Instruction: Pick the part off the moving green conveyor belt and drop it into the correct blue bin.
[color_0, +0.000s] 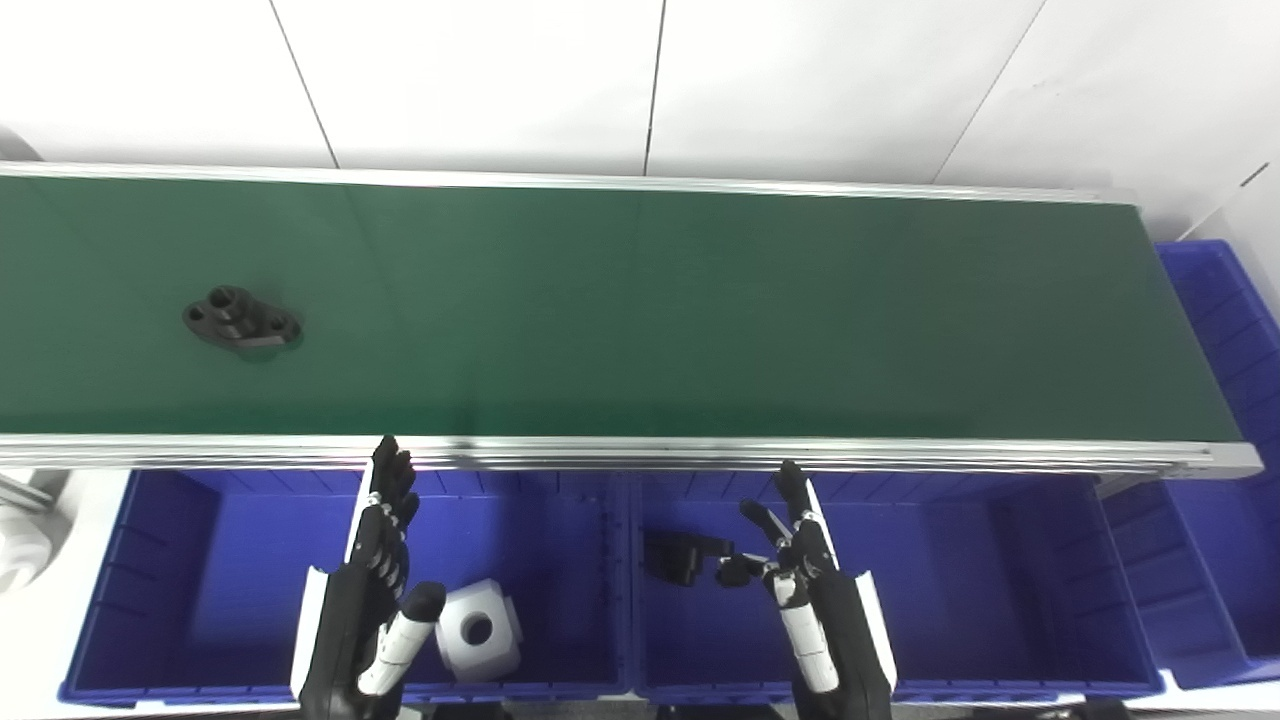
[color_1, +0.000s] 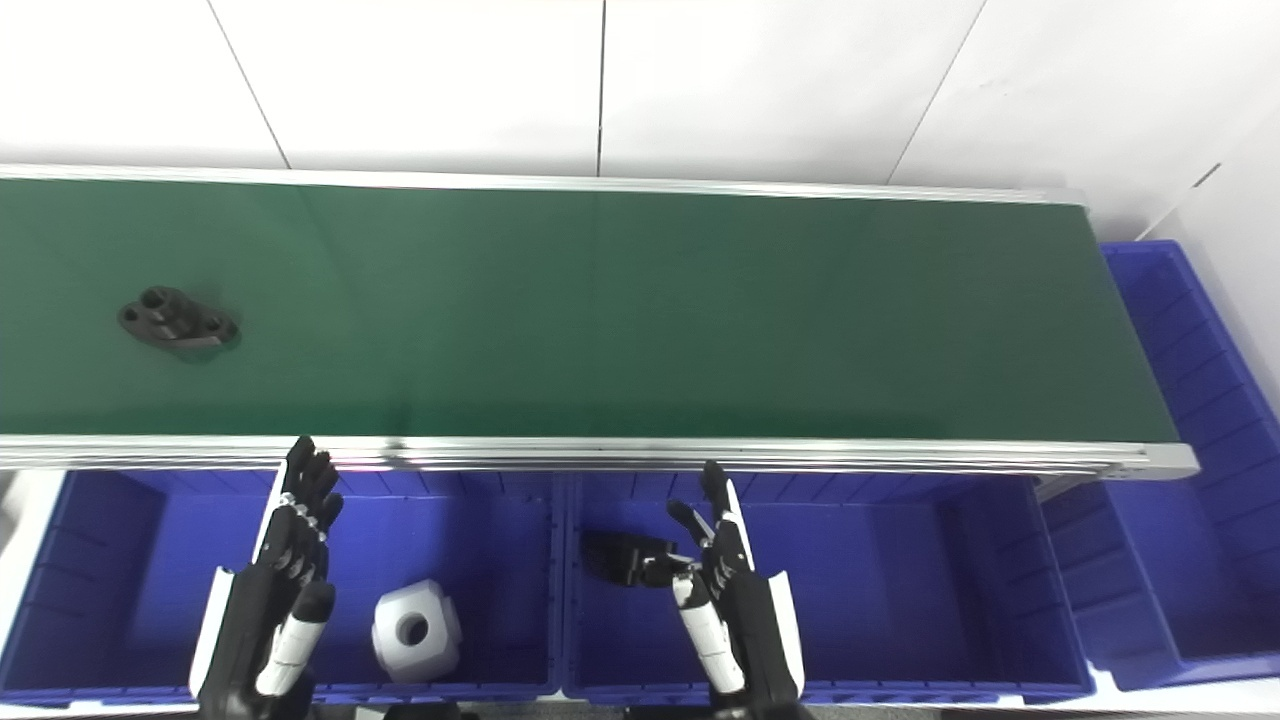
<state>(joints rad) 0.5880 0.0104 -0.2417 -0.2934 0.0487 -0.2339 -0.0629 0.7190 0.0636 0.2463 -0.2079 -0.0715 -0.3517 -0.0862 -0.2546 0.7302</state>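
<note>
A black flanged part (color_0: 241, 318) lies on the green conveyor belt (color_0: 700, 310), while beside the belt's near rail the left hand (color_0: 372, 590) and right hand (color_0: 810, 590) hover over blue bins (color_0: 160, 560), fingers spread wide, holding nothing.

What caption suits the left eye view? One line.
Both open hands, left and right, wait above blue bins as a black part rides the belt.
</note>
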